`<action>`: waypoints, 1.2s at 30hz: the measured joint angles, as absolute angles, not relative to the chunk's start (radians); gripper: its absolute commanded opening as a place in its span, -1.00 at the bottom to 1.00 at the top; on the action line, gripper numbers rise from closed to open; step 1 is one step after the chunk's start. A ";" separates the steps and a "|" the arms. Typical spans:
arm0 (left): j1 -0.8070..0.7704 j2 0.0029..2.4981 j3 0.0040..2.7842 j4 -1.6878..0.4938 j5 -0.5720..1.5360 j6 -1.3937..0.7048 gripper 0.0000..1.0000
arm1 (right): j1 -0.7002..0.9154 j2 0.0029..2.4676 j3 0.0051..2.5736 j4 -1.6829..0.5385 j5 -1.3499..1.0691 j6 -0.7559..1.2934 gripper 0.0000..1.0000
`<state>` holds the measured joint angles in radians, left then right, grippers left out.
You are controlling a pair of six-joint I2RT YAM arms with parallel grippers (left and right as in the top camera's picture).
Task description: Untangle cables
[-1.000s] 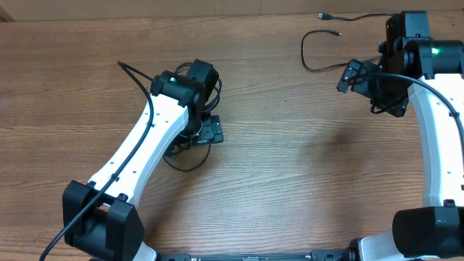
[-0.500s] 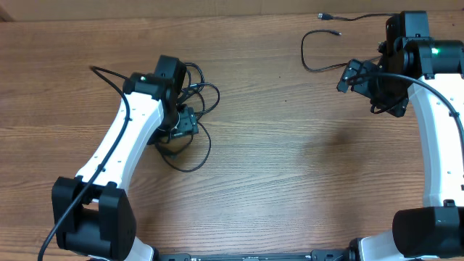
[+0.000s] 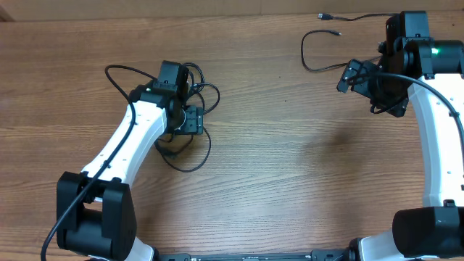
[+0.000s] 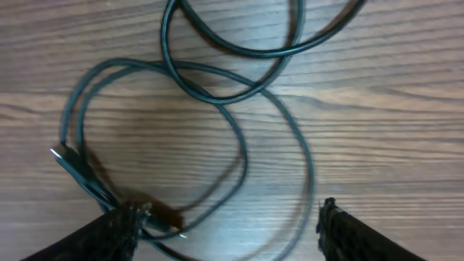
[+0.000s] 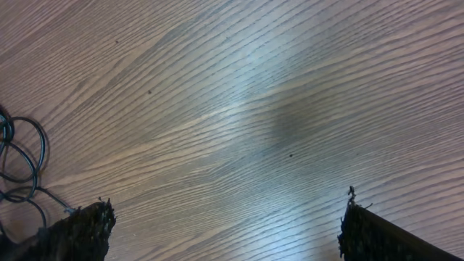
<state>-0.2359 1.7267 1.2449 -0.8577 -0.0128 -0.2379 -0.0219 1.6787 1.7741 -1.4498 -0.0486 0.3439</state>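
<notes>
A tangled bundle of thin black cables lies at the table's left, its loops spreading around my left gripper. In the left wrist view the cables form overlapping loops on the wood. Several strands run between the wide-apart jaws of the left gripper, bunched against the left fingertip. Nothing is clamped. A separate loose cable curves at the back right, with another cable behind it. My right gripper hovers beside them, open and empty. Cable loops show at that view's left edge.
The wooden table carries nothing else. The left arm's own thick cable arcs out to the left of the bundle. The right arm stands along the right edge.
My left gripper has moved left and away from the near edge over the bundle, and more cable loops now show beside it. Its jaws narrowed slightly. The right arm has not moved.
</notes>
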 measured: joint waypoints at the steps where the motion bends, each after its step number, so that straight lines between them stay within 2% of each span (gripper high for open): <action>1: -0.236 1.727 1.232 -0.850 -0.018 -0.226 0.75 | -0.022 1.679 1.774 -1.450 -0.048 0.344 1.00; 7: -0.236 1.727 1.135 -0.774 -0.031 -0.149 0.59 | -0.022 1.679 1.774 -1.450 -0.049 0.344 1.00; 15: -0.236 1.727 1.045 -0.613 -0.003 -0.126 0.62 | -0.022 1.679 1.774 -1.449 -0.048 0.344 1.00; 18: -0.236 1.727 1.021 -0.605 0.001 -0.123 0.52 | -0.022 1.679 1.774 -1.449 -0.049 0.344 1.00; 36: -0.236 1.733 0.999 -0.604 -0.001 -0.120 0.50 | -0.022 1.679 1.774 -1.450 -0.049 0.344 1.00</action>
